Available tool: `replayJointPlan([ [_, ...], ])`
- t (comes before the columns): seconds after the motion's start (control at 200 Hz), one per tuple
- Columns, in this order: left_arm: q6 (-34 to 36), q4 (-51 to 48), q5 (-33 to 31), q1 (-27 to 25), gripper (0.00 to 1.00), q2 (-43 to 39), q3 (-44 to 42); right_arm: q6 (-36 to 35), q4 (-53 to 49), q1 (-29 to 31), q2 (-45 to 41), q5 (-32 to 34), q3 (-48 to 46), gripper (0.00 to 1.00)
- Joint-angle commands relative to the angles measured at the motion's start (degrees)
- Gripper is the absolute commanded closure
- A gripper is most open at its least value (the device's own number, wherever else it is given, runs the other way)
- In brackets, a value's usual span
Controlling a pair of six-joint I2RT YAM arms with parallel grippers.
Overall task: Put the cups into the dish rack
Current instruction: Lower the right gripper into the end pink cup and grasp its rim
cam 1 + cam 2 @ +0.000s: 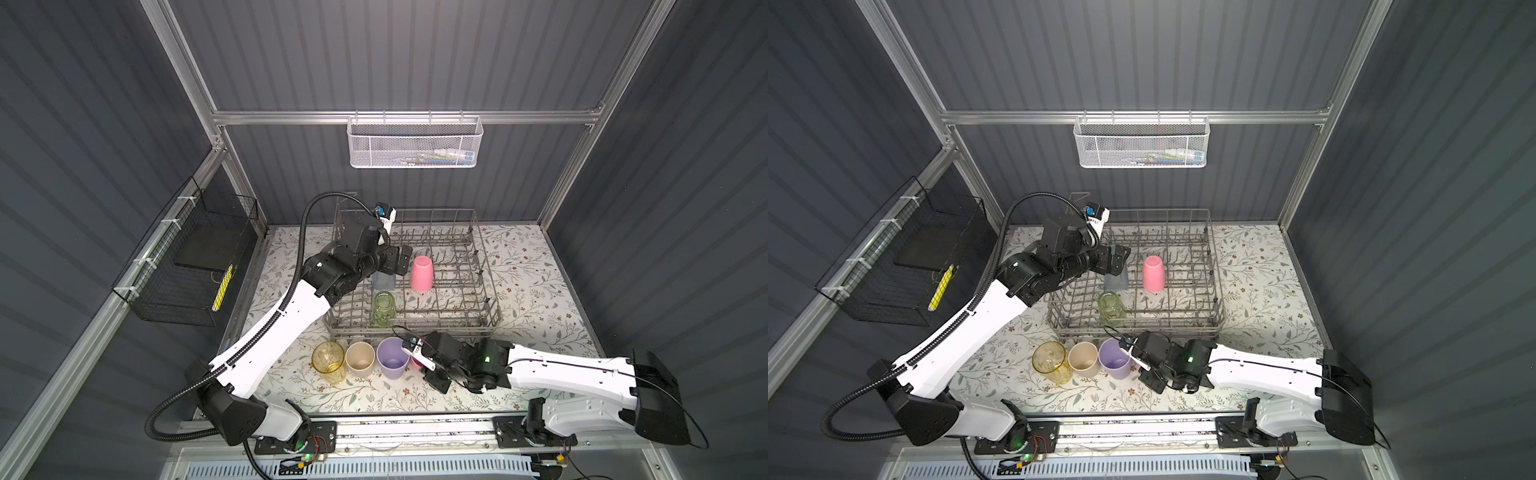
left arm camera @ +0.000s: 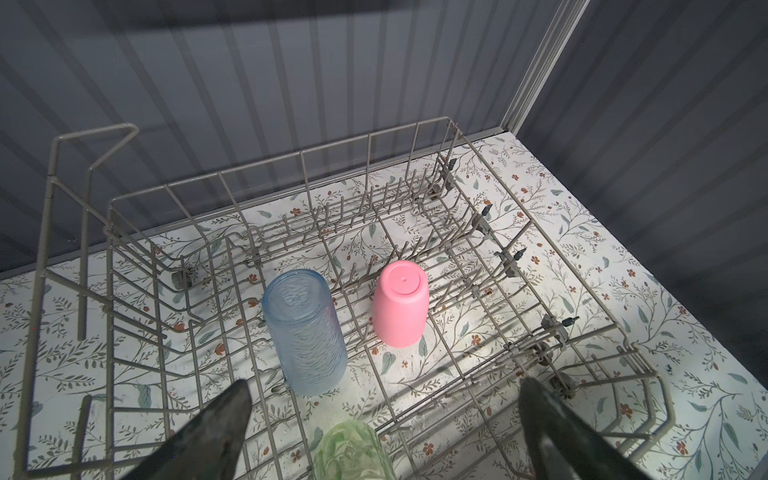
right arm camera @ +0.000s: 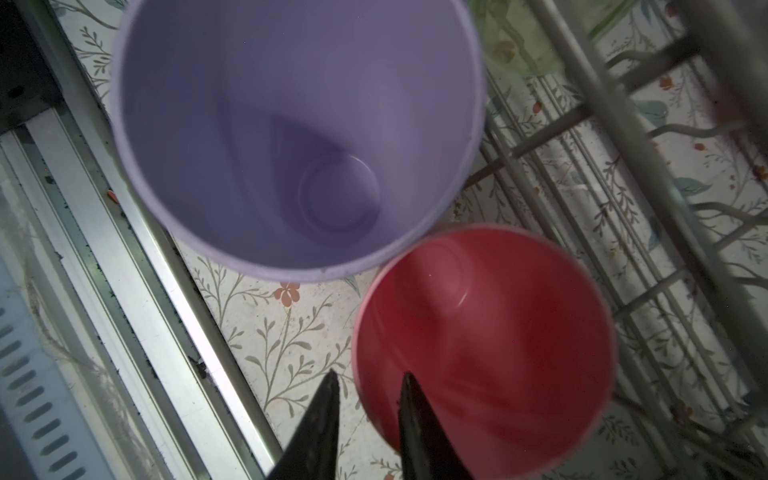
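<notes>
The right gripper (image 3: pixel 369 376) is straddling the rim of the pink cup (image 3: pixel 486 353), one finger inside, narrowly apart; pinching or not, cannot tell. Cup is standing mouth-up just before the rack (image 1: pixel 453 307); left gripper (image 2: pixel 383 382) is gaping over the rack.

Three cups (image 1: pixel 422 273) in grey wire dish rack (image 1: pixel 449 323), four upright cups (image 1: pixel 360 360) alongside

Right gripper (image 3: pixel 370 376) straddles the rim of the pink cup (image 3: pixel 490 353), lower right of frame; lavender cup (image 3: pixel 291 124) fills the upper left, rims touching.
</notes>
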Motion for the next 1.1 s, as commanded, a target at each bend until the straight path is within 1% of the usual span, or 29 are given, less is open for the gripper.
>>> replayJointPlan([
  [0.0, 0.78, -0.12, 0.52, -0.09, 0.0, 0.94, 1.1, -0.91, -1.55, 0.51, -0.19, 1.41, 2.61, 0.73],
  [0.155, 0.98, -0.65, 0.58, -0.12, 0.0, 0.93, 1.13, -1.61, -0.76, 0.57, -1.46, 1.88, 2.75, 0.72],
  [0.28, 1.32, -0.48, 0.49, -0.12, 0.0, 0.25, 0.73, -2.39, -2.22, 0.61, 0.54, 1.13, 4.08, 0.72],
  [0.42, 1.5, 0.12, 0.4, -0.14, 0.0, -0.09, 0.08, -3.14, -2.25, 0.55, 1.59, 2.21, 4.35, 0.72],
  [0.73, 2.29, 1.06, 0.93, -0.12, 0.0, 0.59, -0.85, -4.13, -2.9, 0.29, 4.53, 2.07, 5.25, 0.72],
  [0.846, 2.59, 0.72, 1.41, -0.12, 0.0, 1.76, -0.01, -4.12, -2.7, 0.09, 5.03, 0.89, 5.25, 0.74],
  [1.096, 3.43, 1.27, 1.66, -0.15, 0.0, 2.6, 0.82, -4.33, -3.27, -0.53, 6.08, -0.62, 5.6, 0.83],
])
